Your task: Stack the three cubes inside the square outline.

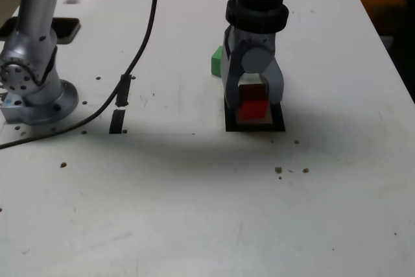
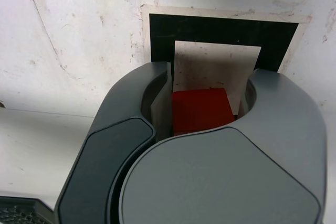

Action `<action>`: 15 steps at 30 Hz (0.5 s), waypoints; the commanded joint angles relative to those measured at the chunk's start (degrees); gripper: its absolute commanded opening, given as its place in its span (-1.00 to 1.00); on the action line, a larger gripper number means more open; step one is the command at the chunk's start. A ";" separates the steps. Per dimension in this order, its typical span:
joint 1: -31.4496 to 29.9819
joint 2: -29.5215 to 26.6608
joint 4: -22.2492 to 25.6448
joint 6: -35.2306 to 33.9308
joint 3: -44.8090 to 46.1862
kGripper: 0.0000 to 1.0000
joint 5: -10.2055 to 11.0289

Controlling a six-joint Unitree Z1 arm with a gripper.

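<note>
Gripper: the gripper (image 1: 253, 98) points down over the counter (image 1: 194, 212), its grey, smooth, rounded jaws clenched on the red cube (image 1: 253, 104), one jaw on each side.
Red cube: a small matt solid block with flat faces and sharp edges, held between the jaws and sitting low inside the square outline (image 1: 254, 122); whether it already rests on the white interior cannot be told.
Square outline: a frame of black tape directly beneath the gripper, with a pale, flat interior only a little wider than the cube; in the wrist view its far band lies just beyond the cube.
Green cube: the green cube (image 1: 217, 61) stands on the counter just behind the gripper, towards the exterior view's left, outside the outline and partly hidden by the wrist.
Yellow cube: not visible in either view.
Counter: white, scuffed and speckled with dark crumbs.
Step in hand: placing the first cube, by judgement, as the base of the stack.
Next move: likely calls for setting the red cube flat and square within the frame, parting the jaws without nudging it, then lifting straight up before reaching back for the green cube.
</note>
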 commanded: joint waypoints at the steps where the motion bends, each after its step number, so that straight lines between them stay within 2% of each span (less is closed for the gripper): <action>1: 0.27 0.09 -0.34 0.29 0.48 -0.24 -0.21; 10: 0.59 -0.01 -0.84 1.10 1.19 0.06 -0.23; 15: 0.59 -0.06 -1.17 1.37 1.26 0.14 -0.23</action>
